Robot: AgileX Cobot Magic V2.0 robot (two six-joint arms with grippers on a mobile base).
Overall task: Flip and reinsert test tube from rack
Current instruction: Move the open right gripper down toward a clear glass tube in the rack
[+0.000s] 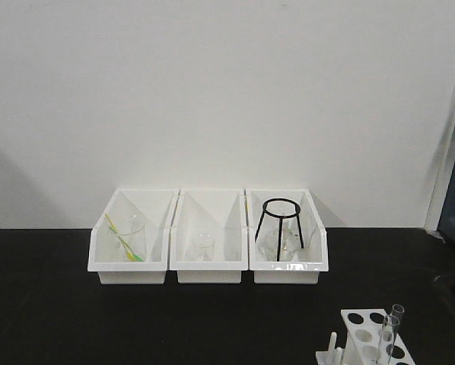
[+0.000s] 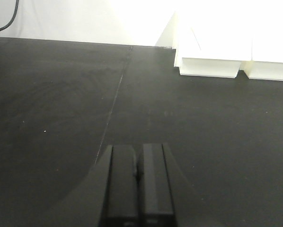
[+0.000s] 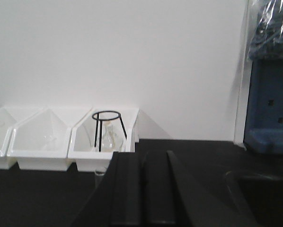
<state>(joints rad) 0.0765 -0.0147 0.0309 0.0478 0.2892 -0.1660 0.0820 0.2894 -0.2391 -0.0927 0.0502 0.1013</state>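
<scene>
The small white rack (image 1: 362, 322) stands at the table's front right corner, partly cut off by the frame edge. Two clear test tubes stand upright in its right-hand holes, one (image 1: 397, 315) behind the other (image 1: 386, 334), open rims up. The right wrist view shows one tube's open rim (image 3: 100, 172) just left of my right gripper (image 3: 144, 154), which is shut and empty. My left gripper (image 2: 138, 149) is shut with nothing in it, low over bare black table far from the rack. Neither gripper shows in the front view.
Three white bins (image 1: 207, 270) line the back wall: left holds a beaker with a yellow-green stick (image 1: 125, 236), the middle a small beaker (image 1: 203, 245), the right a black wire tripod over a flask (image 1: 281, 228). Blue equipment (image 3: 270, 104) stands at far right.
</scene>
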